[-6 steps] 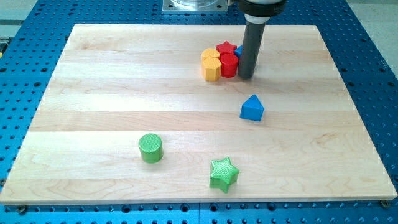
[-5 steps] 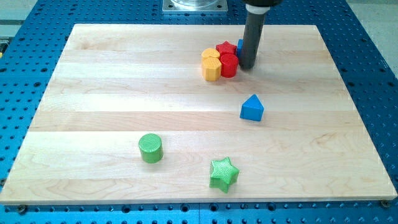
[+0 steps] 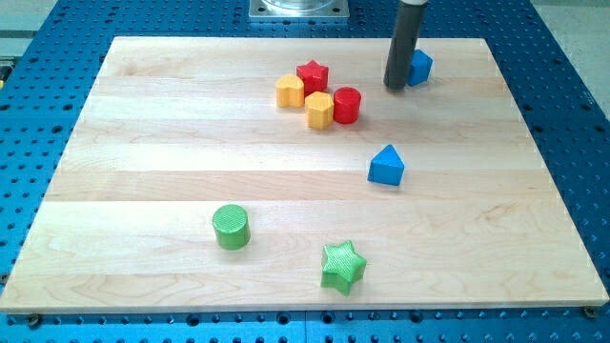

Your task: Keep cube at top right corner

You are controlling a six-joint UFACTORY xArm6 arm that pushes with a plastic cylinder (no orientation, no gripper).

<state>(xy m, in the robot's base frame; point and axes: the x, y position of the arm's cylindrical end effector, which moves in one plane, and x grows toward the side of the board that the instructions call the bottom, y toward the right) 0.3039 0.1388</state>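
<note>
**Free lanes and obstacles on the desk**

My tip [image 3: 396, 87] stands near the view's top right, touching the left side of the blue cube [image 3: 418, 67]; bare desk [image 3: 143, 143] lies between that cube and the top and right edges. Left of the tip sits a loose cluster: red star [image 3: 312, 75], yellow block [image 3: 291, 91], second yellow block [image 3: 319, 110] and red cylinder [image 3: 347, 105], the last two touching, blocking the top centre. A blue triangular block [image 3: 386, 166] stands alone below the tip. The green cylinder [image 3: 231, 227] and green star [image 3: 343, 266] occupy the lower middle, well apart. The whole left side and right edge are open
</note>
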